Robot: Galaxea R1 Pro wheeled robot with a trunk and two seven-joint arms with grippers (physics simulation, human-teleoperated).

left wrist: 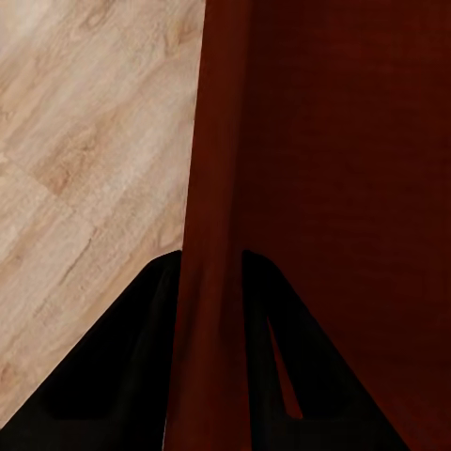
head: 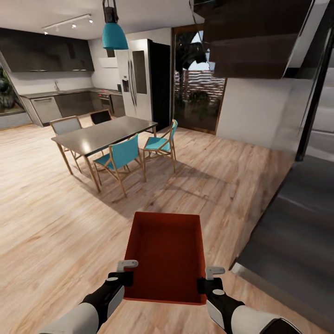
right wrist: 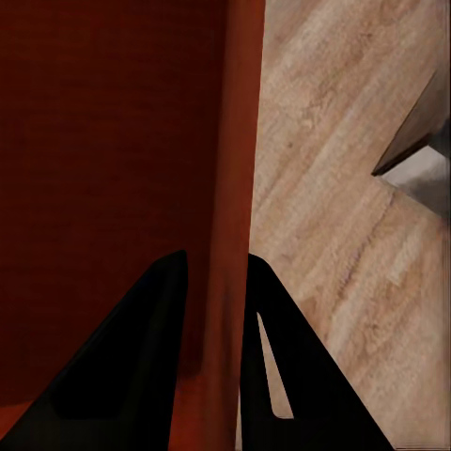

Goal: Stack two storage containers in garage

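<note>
One red-orange open-top storage container hangs in the air in front of me, above the light wood plank floor. My left gripper is shut on its left wall near the near corner, and my right gripper is shut on its right wall. In the left wrist view the dark fingers straddle the red wall. The right wrist view shows its fingers pinching the other wall. The container is empty inside.
Ahead on the left stands a grey dining table with teal chairs, with dark kitchen cabinets and a fridge behind. A dark staircase rises close on my right. A glass door is straight ahead.
</note>
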